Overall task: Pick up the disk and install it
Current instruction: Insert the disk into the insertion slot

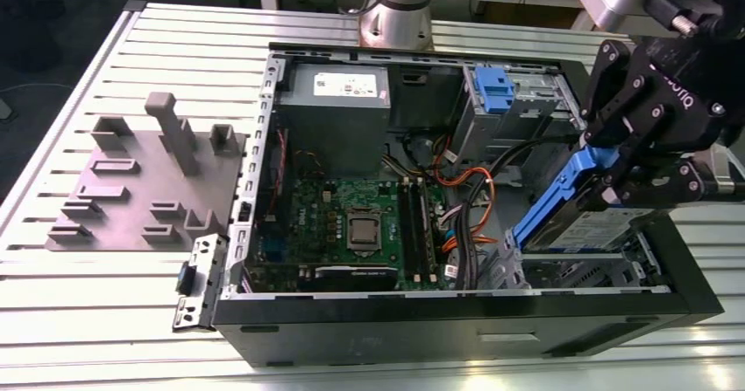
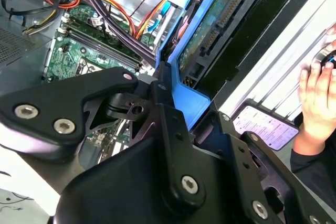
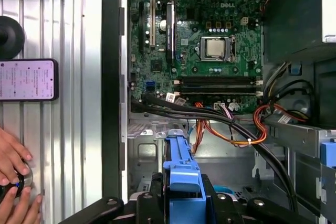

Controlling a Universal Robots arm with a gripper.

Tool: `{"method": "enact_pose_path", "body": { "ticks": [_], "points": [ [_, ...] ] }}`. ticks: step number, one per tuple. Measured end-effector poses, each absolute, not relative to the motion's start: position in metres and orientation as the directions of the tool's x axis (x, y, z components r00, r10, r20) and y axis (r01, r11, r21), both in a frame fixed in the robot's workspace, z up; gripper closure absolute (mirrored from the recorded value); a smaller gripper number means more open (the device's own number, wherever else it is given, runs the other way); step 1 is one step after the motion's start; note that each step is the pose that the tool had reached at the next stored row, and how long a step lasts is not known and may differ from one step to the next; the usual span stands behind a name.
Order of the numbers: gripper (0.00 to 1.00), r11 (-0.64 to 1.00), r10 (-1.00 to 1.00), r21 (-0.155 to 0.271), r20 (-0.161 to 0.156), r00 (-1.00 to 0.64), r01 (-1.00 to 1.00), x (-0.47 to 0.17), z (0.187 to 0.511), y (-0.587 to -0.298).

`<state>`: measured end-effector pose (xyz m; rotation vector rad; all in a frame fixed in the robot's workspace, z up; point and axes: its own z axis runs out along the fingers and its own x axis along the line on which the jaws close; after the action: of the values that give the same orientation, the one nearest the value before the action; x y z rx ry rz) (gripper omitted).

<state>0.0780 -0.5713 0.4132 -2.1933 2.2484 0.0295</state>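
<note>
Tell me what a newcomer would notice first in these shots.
The black gripper stands out, shut on the disk in its blue carrier, held tilted over the open computer case at the exterior view's right. The green motherboard lies in the case's middle. In the first wrist view, a person's hand is on the slatted table near a phone.

Gripper (image 1: 620, 190) at the exterior view's right; wrist upright; jaws pinched on the disk (image 1: 588, 227)
</note>
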Motion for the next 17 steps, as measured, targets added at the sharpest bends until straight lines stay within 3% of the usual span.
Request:
{"method": "enact_pose_path", "body": {
  "ticks": [8, 9, 17],
  "points": [
    [0.62, 0.025, -1.000, 0.013, -0.013, -0.025, -1.000, 0.078, 0.412, -0.571],
    [0.56, 0.025, -1.000, 0.013, -0.013, -0.025, -1.000, 0.078, 0.411, -0.571],
    [0.57, 0.025, -1.000, 0.013, -0.013, -0.025, -1.000, 0.078, 0.396, -0.571]
  ]
}}
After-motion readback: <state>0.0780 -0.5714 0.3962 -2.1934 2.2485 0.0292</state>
